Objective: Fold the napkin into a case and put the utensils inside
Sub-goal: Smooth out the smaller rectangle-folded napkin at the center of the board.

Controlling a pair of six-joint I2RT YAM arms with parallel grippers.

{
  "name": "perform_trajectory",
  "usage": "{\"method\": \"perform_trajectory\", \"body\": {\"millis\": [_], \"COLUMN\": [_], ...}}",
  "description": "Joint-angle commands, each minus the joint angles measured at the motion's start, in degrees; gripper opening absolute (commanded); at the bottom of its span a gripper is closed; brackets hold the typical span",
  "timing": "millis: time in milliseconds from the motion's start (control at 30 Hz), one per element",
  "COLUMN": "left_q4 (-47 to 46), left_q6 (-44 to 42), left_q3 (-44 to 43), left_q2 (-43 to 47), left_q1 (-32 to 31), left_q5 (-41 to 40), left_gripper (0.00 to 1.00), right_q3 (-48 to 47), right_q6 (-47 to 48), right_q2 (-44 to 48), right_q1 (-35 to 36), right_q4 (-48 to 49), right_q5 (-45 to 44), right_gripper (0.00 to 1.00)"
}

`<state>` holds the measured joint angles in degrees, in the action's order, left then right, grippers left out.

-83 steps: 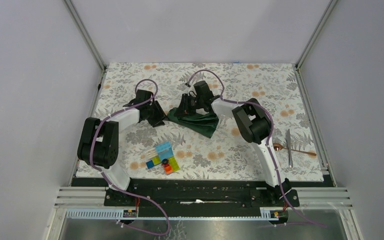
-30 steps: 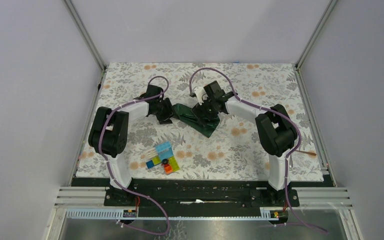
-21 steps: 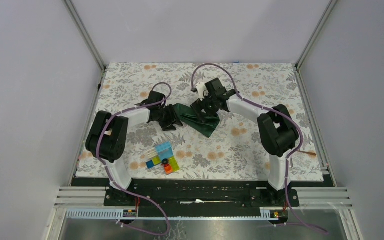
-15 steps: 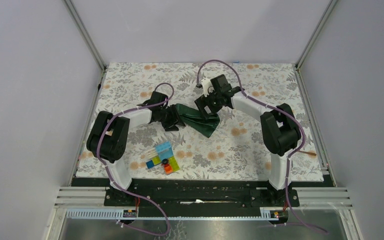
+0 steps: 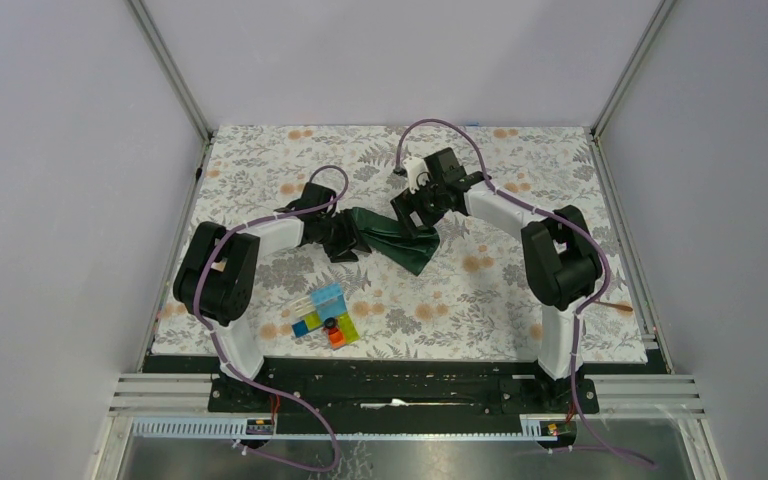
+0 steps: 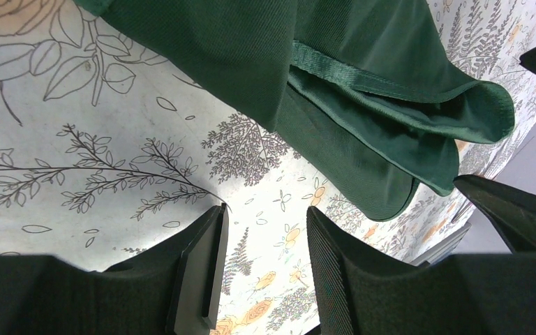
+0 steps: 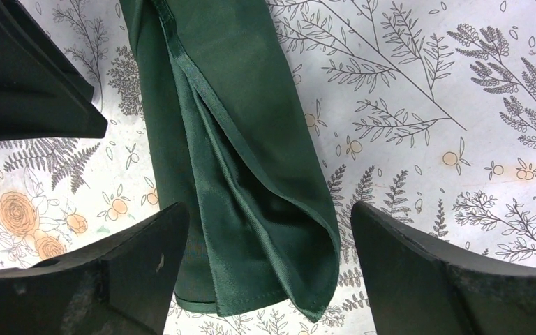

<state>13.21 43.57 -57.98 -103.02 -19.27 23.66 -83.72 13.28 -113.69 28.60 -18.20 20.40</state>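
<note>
Your dark green napkin (image 5: 395,238) lies on the floral table covering (image 5: 480,300) as a layered, half-made fold. Its hems are loose at one end, so I judge both arms flank it for the next crease. Your left gripper (image 6: 262,223) shows a narrow gap, holding nothing, just beside the cloth. Your right gripper (image 7: 269,216) gapes wide above it, empty.
</note>
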Motion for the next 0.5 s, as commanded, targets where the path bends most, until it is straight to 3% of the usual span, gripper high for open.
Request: {"method": "perform_trajectory", "body": {"millis": [0, 133, 467], "left_q4": [-1.9, -1.8, -1.9], "left_q6": [0.2, 0.2, 0.4], "left_q3": [-1.4, -1.2, -1.2], "left_q2": [0.2, 0.4, 0.5], "left_q1": [-0.4, -0.4, -0.6], "left_q5": [0.7, 0.6, 0.8], "left_gripper": [0.5, 0.5, 0.5], "right_q3": [-0.4, -0.1, 0.0], "right_q6": [0.9, 1.6, 4.7], "right_q2": [-1.0, -1.0, -1.8], "right_q1": [0.3, 0.3, 2.0], "right_q4": [-0.1, 0.3, -1.4], "right_q5": [0.0, -1.9, -3.3], "right_gripper": [0.89, 0.83, 0.79]}}
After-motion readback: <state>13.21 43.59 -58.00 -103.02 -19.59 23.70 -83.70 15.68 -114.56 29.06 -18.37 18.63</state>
